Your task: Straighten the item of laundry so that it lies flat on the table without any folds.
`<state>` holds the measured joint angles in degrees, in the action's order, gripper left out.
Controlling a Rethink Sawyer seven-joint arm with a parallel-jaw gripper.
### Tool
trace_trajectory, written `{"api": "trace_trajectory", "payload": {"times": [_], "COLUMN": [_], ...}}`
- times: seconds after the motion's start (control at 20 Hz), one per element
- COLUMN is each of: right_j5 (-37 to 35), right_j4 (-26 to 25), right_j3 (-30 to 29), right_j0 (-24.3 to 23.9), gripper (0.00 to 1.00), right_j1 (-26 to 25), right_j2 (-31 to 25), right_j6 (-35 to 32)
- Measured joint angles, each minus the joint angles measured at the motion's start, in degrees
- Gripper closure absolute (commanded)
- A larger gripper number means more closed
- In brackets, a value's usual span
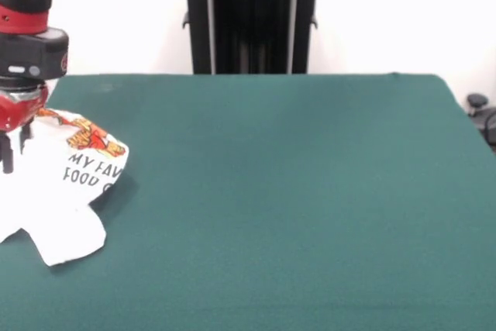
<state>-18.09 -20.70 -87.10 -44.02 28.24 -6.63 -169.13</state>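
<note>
The item of laundry (66, 191) is a small white garment with a red and orange cartoon print and black lettering. It lies crumpled at the left edge of the dark green table (279, 191), with folds, a flap pointing toward the front, and part of it cut off by the picture's left edge. My gripper (15, 153) hangs from the red and black arm at the far left, right over the garment's left part. Its two black fingers (7, 156) stand apart, with white cloth showing between and behind them. I cannot tell whether they touch the cloth.
The robot's black pedestal (252, 21) stands behind the table's far edge at the middle. A dark object (482, 114) shows past the table's right edge. The green top stretches right of the garment.
</note>
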Motion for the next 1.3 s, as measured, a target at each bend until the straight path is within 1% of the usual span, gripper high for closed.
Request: {"api": "trace_trajectory", "payload": {"times": [0.15, 0.35, 0.65, 0.85, 0.95, 1.1, 1.25, 1.3], "right_j5": [-3.3, -4.1, -4.1, -4.1, -4.1, -4.2, -4.5, -4.7], "right_j4": [0.0, 0.0, -0.2, -0.2, 0.0, 1.0, 1.7, 2.3], "right_j3": [-1.0, -2.1, -2.3, -2.5, -2.9, -4.8, -6.2, -7.5], "right_j0": [-2.1, -3.9, -3.7, -5.6, -7.1, -11.4, -13.6, -15.5], "gripper": [0.0, 0.0, 0.0, 0.0, 0.0, 0.0, 0.0, 0.0], "right_j1": [0.5, 0.4, -0.1, -1.0, -1.7, -3.7, -4.7, -5.8], "right_j2": [-3.5, -6.9, -8.2, -11.2, -13.4, -19.0, -21.8, -24.4], "right_j6": [0.0, 0.0, 0.0, 0.0, 0.0, 0.0, 0.0, 0.0]}}
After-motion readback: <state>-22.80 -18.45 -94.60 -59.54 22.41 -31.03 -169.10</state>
